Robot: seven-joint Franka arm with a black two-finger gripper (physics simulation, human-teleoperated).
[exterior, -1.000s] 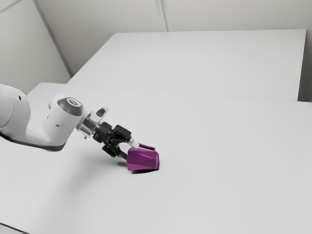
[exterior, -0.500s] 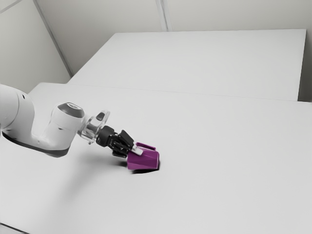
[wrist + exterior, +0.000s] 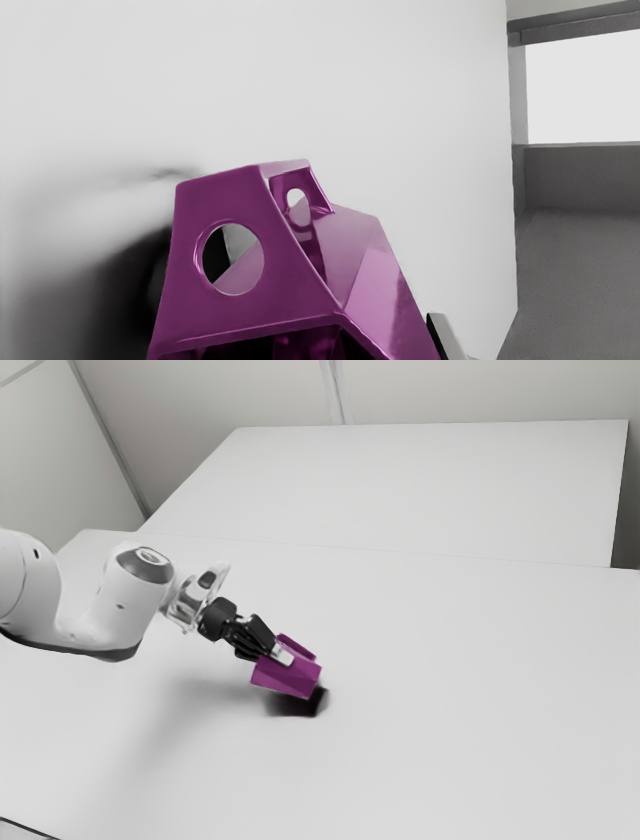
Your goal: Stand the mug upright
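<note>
Mug (image 3: 288, 676) is gripped by the fingers (image 3: 283, 655), one pad on its wall, and looks held clear of the desk (image 3: 460, 710), shadow (image 3: 292, 706) below. Not upright: long axis slants, mouth (image 3: 280, 347) toward the hand, base pointing away from the fingers and lower, toward the exterior view's right. Handle (image 3: 298, 648) on the upper side. Likely next: swing base down under mouth, then lower. Key relation is base beyond fingers; slip risk if the hold is only at the rim.
</note>
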